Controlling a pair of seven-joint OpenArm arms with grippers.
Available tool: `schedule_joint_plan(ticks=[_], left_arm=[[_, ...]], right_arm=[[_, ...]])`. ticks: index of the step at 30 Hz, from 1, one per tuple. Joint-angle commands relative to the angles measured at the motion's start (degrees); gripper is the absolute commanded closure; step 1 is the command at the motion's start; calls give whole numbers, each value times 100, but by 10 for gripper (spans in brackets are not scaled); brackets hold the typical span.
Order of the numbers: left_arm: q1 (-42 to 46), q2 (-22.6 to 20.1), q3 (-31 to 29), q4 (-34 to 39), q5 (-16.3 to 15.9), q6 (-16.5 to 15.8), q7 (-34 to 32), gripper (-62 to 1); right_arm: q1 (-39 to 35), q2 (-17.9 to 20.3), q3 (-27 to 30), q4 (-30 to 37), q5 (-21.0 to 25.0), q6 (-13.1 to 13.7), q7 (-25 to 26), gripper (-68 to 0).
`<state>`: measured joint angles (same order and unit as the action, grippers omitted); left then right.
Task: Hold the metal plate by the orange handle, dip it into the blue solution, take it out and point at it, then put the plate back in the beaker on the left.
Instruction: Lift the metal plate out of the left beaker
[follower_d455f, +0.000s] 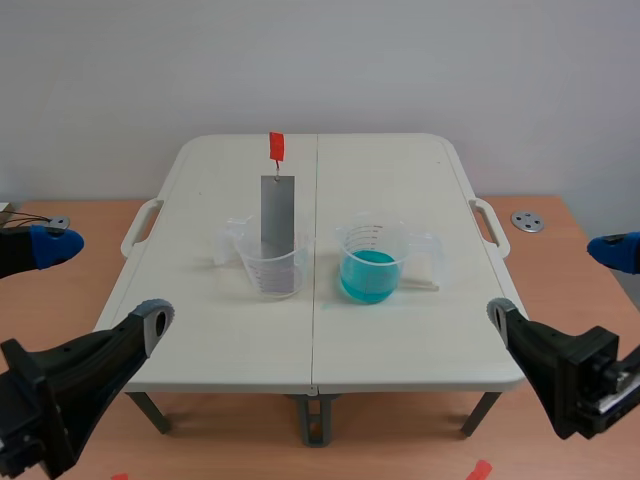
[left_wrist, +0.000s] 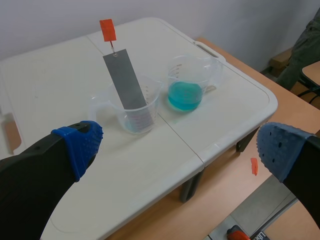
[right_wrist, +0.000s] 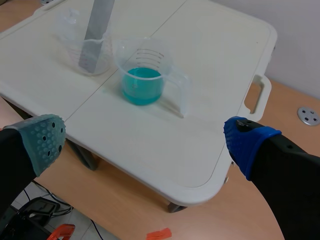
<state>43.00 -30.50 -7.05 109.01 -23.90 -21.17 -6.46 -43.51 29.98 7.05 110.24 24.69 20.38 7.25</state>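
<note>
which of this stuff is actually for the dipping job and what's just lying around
For the job:
- metal plate with orange handle
- clear beaker holding it
- beaker of blue solution

Just lying about:
- grey disc on the wooden surface beside the white table

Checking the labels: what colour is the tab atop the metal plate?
Orange-red tab, clearest in the left wrist view.
</note>
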Motion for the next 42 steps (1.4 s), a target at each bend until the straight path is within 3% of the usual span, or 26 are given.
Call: schedule_joint_plan(ticks=[1,22,36,42], left_arm=[[-4,2,-4,66,-52,-15,-98,-623],[-2,2,-4,66,-52,7,-103,-623],[-4,2,-4,66,-52,7,-101,-623],[-2,0,-4,66,-52,7,-101,-623]], right_arm=[[50,0,13,37,24,-109,199,-663],[98,0,13,37,17,-105,210,-663],[664,-20,2,-175,-20,-101,39,-663],[1091,-17,-92,-476,-17,118,39,-663]])
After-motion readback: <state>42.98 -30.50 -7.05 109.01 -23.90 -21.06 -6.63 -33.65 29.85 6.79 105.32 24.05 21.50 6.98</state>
